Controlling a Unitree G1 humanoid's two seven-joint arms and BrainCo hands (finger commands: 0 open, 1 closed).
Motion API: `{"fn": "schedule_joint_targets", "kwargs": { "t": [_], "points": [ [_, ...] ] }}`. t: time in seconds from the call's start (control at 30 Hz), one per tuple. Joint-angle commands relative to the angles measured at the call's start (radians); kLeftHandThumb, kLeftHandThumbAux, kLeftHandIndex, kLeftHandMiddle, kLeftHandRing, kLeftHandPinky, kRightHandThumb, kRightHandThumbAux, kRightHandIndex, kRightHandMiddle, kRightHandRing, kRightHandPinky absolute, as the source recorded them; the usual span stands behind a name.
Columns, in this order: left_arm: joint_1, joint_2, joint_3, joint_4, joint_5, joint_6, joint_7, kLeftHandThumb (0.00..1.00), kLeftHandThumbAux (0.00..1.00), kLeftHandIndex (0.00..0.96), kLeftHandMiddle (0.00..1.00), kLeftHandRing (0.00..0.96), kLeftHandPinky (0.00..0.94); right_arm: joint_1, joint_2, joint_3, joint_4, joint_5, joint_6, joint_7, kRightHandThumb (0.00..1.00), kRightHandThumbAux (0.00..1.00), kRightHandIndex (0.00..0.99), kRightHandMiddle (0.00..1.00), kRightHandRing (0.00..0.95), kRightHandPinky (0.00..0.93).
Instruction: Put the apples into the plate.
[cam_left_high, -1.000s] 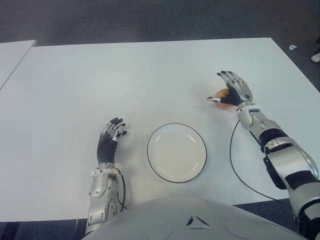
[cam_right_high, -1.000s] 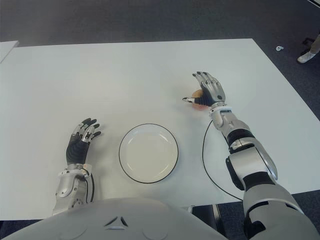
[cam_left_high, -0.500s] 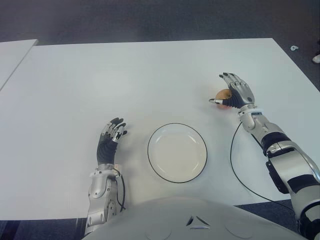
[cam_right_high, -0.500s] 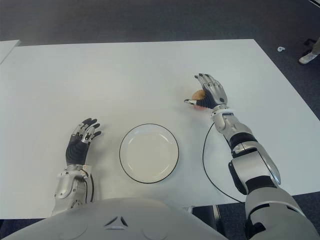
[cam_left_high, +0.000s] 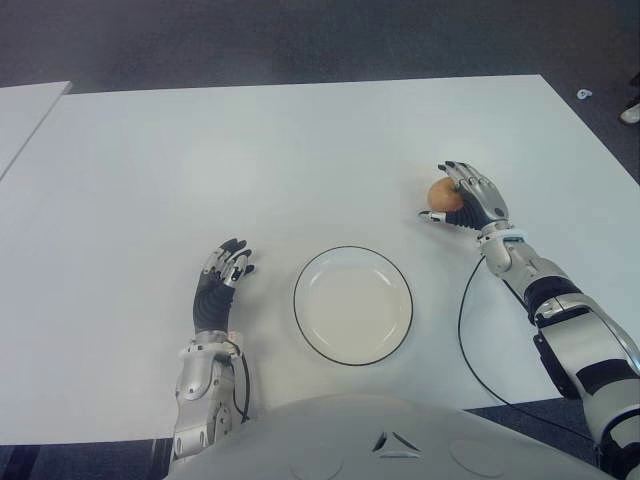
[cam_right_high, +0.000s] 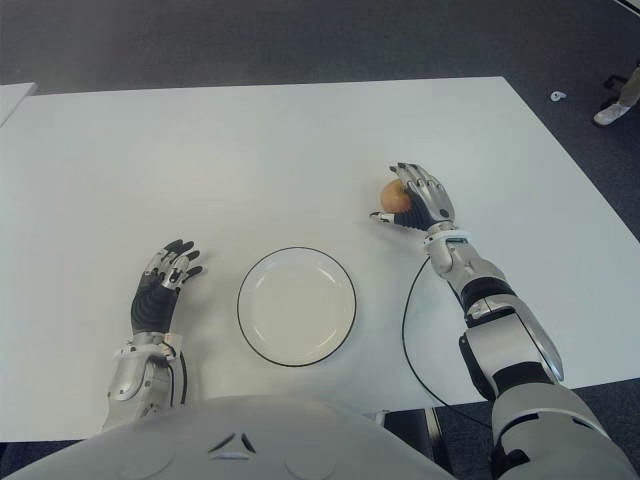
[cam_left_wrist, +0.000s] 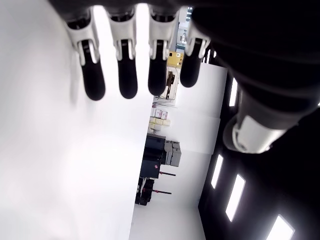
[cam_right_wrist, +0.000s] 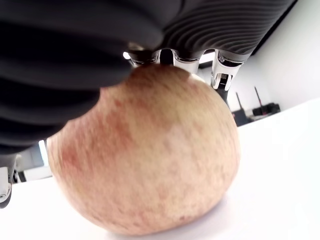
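Observation:
One reddish-yellow apple sits on the white table, to the right of and beyond the plate. My right hand wraps it from the right side, fingers curled over its top and thumb low in front. In the right wrist view the apple fills the palm and still touches the tabletop. The white plate with a dark rim lies near the front edge, with nothing on it. My left hand shows left of the plate, fingers spread, holding nothing.
A thin black cable loops over the table from my right forearm, between the plate and the arm. A second white table stands off to the far left. Dark floor lies beyond the far edge.
My right hand has come down and slightly nearer, and its fingers have curled round the apple, which was half hidden under the palm before. The left hand has not moved.

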Motion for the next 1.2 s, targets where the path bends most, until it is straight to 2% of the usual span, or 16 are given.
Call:
{"fn": "schedule_joint_targets", "kwargs": {
  "t": [0.03,0.27,0.67,0.97,1.2],
  "points": [
    [0.010,-0.002,0.001,0.008,-0.008,-0.017,-0.007,0.390,0.568,0.219,0.220,0.243,0.281,0.007,0.020,-0.001,0.039,0.015,0.032,0.021,0.409,0.454,0.007,0.054,0.037,0.024],
    [0.026,-0.008,-0.003,-0.023,0.012,0.014,0.019,0.378,0.568,0.213,0.217,0.243,0.287,0.010,0.046,0.006,0.093,0.013,0.060,-0.005,0.408,0.448,0.014,0.065,0.047,0.057],
    [0.040,-0.004,-0.002,-0.042,0.013,0.015,0.012,0.376,0.580,0.218,0.224,0.249,0.297,0.026,0.060,0.017,0.107,0.022,0.071,-0.013,0.414,0.421,0.022,0.093,0.066,0.075],
    [0.053,-0.003,-0.002,-0.061,0.029,0.030,0.020,0.381,0.579,0.228,0.224,0.248,0.286,0.020,0.071,0.010,0.129,0.044,0.087,0.026,0.440,0.427,0.025,0.096,0.066,0.061],
    [0.063,-0.007,-0.005,-0.065,0.028,0.018,0.016,0.371,0.578,0.226,0.220,0.241,0.279,-0.025,0.084,0.016,0.159,0.049,0.125,0.086,0.459,0.436,0.027,0.092,0.066,0.072]
  ]
}}
